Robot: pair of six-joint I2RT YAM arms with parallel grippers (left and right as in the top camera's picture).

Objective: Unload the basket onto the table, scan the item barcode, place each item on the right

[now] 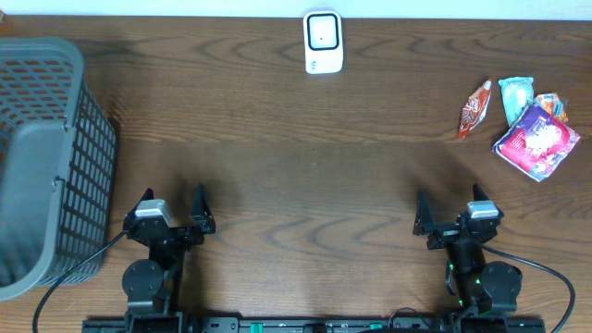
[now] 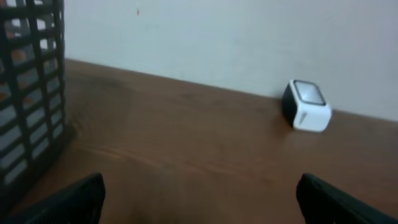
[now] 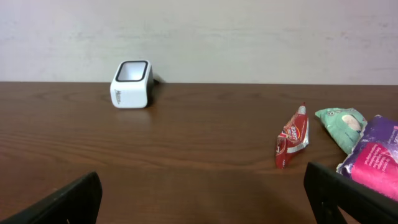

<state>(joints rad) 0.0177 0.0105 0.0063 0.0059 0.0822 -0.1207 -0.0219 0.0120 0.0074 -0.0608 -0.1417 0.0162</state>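
Observation:
A white barcode scanner (image 1: 323,42) with a dark window stands at the table's far edge, also visible as the scanner (image 2: 306,106) in the left wrist view and the scanner (image 3: 131,84) in the right wrist view. Packaged items lie at the far right: a red sachet (image 1: 474,108), a green packet (image 1: 517,95) and a purple packet (image 1: 536,141); the right wrist view shows the red sachet (image 3: 292,140), green packet (image 3: 342,124) and purple packet (image 3: 376,158). My left gripper (image 1: 174,208) and right gripper (image 1: 450,209) both stand open near the front edge, holding nothing.
A grey plastic basket (image 1: 42,157) stands at the left side of the wooden table (image 1: 305,166), close to the left arm. Its mesh wall (image 2: 28,93) fills the left edge of the left wrist view. A pale wall lies behind the table.

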